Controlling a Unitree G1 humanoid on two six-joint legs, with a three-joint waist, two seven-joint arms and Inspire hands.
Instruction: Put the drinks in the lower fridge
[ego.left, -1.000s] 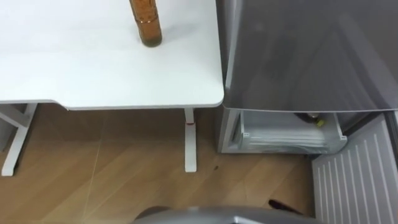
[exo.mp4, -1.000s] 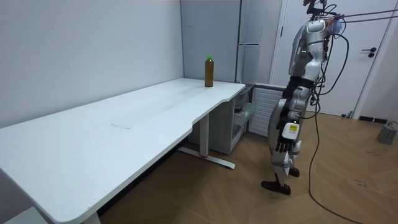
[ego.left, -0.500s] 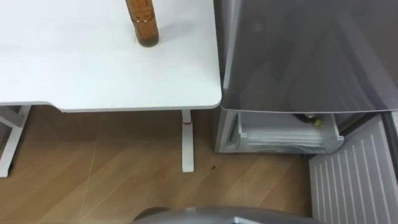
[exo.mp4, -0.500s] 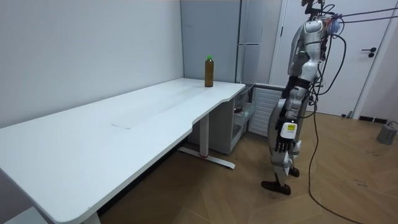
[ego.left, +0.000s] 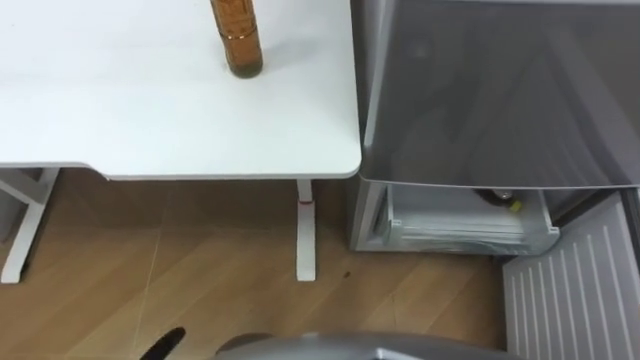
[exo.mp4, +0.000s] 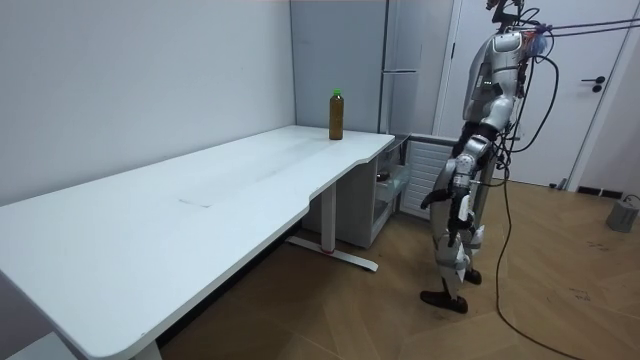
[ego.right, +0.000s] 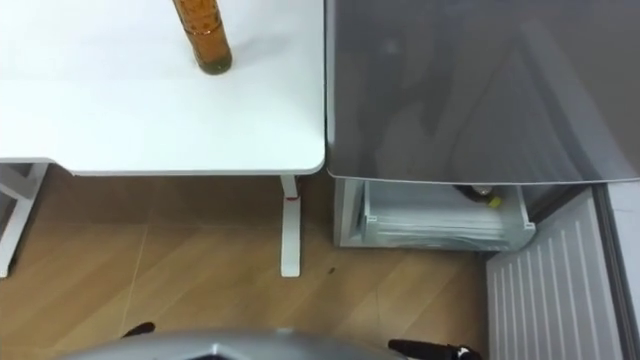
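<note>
A brown drink bottle (ego.left: 237, 38) stands upright on the white table (ego.left: 150, 110), near its right edge; the room view shows its green cap (exo.mp4: 337, 113). To the right is the grey fridge (ego.left: 490, 90). Its lower drawer (ego.left: 465, 225) is pulled out, and a dark bottle with a yellow cap (ego.left: 500, 198) lies at the back of it. I stand on the wooden floor facing the fridge and the table's corner. My left hand (exo.mp4: 441, 199) is held forward at hip height with relaxed fingers, holding nothing; its dark tip (ego.left: 162, 346) pokes in at the bottom left.
The lower fridge door (ego.left: 570, 285) hangs open at my right, its ribbed inner side facing sideways. A white table leg (ego.left: 305, 235) stands on the floor under the table's right end. A white room door (exo.mp4: 590, 90) is behind me.
My left arm has swung forward from hanging at my side, and its hand now enters the eye view at the bottom. The bottle and fridge have not moved.
</note>
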